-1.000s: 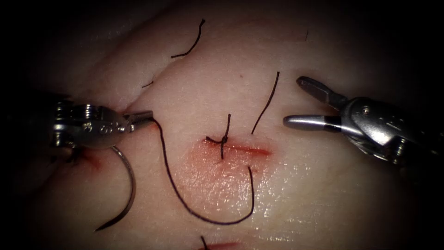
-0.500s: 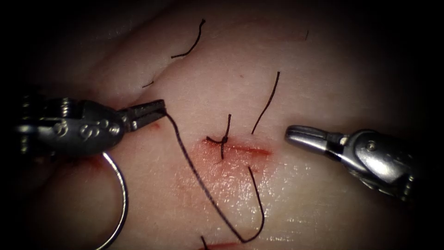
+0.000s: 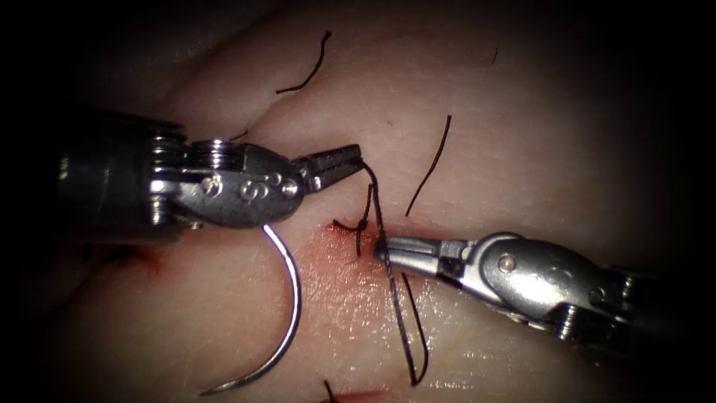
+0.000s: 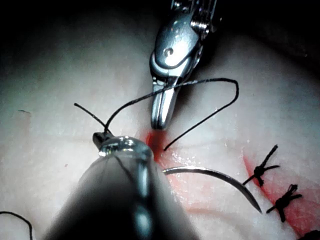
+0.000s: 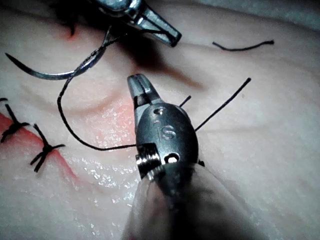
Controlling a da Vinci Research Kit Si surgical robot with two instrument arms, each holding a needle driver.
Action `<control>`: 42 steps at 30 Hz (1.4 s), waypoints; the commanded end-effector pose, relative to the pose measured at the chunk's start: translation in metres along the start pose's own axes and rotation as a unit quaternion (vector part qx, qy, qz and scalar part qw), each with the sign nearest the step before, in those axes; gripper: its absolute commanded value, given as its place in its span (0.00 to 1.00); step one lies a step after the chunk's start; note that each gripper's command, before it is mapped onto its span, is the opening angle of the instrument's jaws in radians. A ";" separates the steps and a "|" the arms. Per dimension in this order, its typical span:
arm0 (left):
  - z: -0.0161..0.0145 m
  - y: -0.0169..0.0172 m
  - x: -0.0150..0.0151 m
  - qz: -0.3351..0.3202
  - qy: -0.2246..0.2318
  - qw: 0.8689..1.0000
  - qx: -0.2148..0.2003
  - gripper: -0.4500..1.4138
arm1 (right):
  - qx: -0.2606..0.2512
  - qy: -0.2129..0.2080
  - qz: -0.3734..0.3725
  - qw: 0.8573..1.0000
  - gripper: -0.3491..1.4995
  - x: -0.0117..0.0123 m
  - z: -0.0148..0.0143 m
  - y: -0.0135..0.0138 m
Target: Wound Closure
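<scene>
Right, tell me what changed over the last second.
The left tool, shut on the thread, moved right toward the cut, pulling the slack loop into a narrow one. The right tool closed its jaws and moved left to the thread. The needle swung along, out of the tissue. The knot and loose thread pieces stayed.

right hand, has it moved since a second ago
Yes. The right hand has come leftward from open tissue to the knot on the cut, its jaws now closed beside the thread.

The cut (image 3: 388, 240) sits centre; the left tool (image 3: 356, 157) at ten o'clock, the right tool (image 3: 382, 250) beside it, the needle (image 3: 287, 328) at seven.
</scene>
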 end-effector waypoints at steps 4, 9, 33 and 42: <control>0.0021 0.0007 -0.0009 0.001 -0.024 0.999 0.028 0.00 | -0.001 0.035 -0.006 0.999 0.00 0.0016 0.0015 0.0003; 0.0029 0.0016 -0.0011 -0.017 -0.057 0.997 0.058 0.00 | -0.010 0.056 -0.009 0.998 0.00 0.0024 0.0026 0.0004; 0.0010 0.0070 0.0006 0.041 -0.078 0.993 0.077 0.00 | -0.166 0.109 0.029 0.980 0.29 0.0027 0.0014 0.0043; -0.0022 0.0080 0.0030 0.066 -0.078 0.992 0.071 0.00 | -0.169 0.044 0.044 0.984 0.46 0.0011 0.0015 0.0048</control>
